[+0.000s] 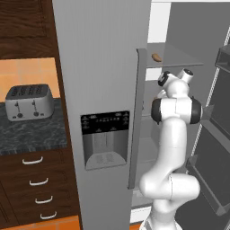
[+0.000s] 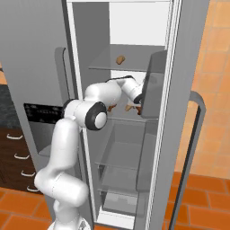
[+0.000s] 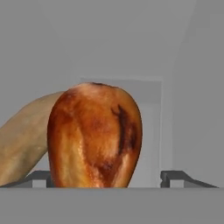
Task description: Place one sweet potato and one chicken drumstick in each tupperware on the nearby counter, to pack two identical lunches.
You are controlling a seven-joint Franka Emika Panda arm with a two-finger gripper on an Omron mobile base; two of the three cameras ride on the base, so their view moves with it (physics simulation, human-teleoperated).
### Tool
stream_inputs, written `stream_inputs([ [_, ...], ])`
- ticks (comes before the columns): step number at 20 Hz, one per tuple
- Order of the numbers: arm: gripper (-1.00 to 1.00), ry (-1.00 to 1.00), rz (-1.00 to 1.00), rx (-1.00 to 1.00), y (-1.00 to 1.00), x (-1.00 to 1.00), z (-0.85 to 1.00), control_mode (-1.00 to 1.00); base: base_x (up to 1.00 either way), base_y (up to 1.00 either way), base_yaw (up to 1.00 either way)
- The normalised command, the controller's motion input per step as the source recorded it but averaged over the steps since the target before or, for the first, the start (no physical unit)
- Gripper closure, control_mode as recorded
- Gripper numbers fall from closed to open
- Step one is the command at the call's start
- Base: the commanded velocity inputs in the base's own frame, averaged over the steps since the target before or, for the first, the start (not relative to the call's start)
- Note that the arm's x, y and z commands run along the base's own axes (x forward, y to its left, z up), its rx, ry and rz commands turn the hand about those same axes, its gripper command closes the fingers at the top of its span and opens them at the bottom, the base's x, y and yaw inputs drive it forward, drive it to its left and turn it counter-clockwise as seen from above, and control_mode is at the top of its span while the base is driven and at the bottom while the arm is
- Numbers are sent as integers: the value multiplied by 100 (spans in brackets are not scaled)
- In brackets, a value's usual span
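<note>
Right in front of the hand camera, a chicken drumstick (image 3: 94,135) is sitting very close, big and red-brown with dark patches. Its fat round end is pointing up toward twelve o'clock. The two dark fingertips (image 3: 177,177) are sticking up on each side of it, one at about eight o'clock and one at about four o'clock. The jaws are standing wide apart with the drumstick between them, but I cannot tell if they are touching it or squeezing it.

Just behind the drumstick, at about nine o'clock, a tan sweet potato (image 3: 24,138) is leaning in from the edge. It is partly hiding behind the drumstick, and they look like they are touching.

In the right base view the white arm is reaching into the open fridge (image 2: 177,90), and the gripper (image 2: 140,102) is sitting by the middle shelf. Small brown bits of food (image 2: 129,108) are lying there next to it.

Farther back and higher up, at about twelve o'clock from the hand, another sweet potato (image 2: 120,59) is lying alone on the top shelf.

Far off at nine o'clock in the left base view, a silver toaster (image 1: 28,101) is standing on the dark stone counter (image 1: 31,137).
</note>
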Motion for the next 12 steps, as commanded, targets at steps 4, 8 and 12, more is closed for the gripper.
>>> stream_inputs([
  [4,-100,0,0,0,0,0,0,-100,0,0,0],
  [8,100,0,0,0,0,0,0,-100,0,0,0],
  [12,100,0,-1,-1,8,0,0,-100,0,0,0],
])
